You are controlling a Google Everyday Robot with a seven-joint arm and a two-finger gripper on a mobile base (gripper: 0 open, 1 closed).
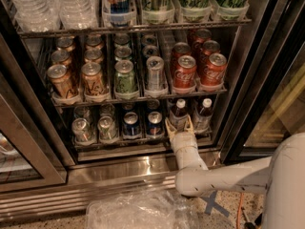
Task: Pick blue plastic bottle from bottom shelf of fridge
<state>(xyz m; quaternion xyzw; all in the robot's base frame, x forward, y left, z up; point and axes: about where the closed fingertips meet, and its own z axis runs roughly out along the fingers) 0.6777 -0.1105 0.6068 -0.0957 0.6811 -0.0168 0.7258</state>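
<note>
Flanking stage: gripper [179, 127], lower centre-right of frame, jaws apart either side of blue plastic bottle [179, 112], which stands on bottom shelf [119, 142] of fridge [143, 171]. Not yet clamped; est. closing & lift-out remain.
</note>
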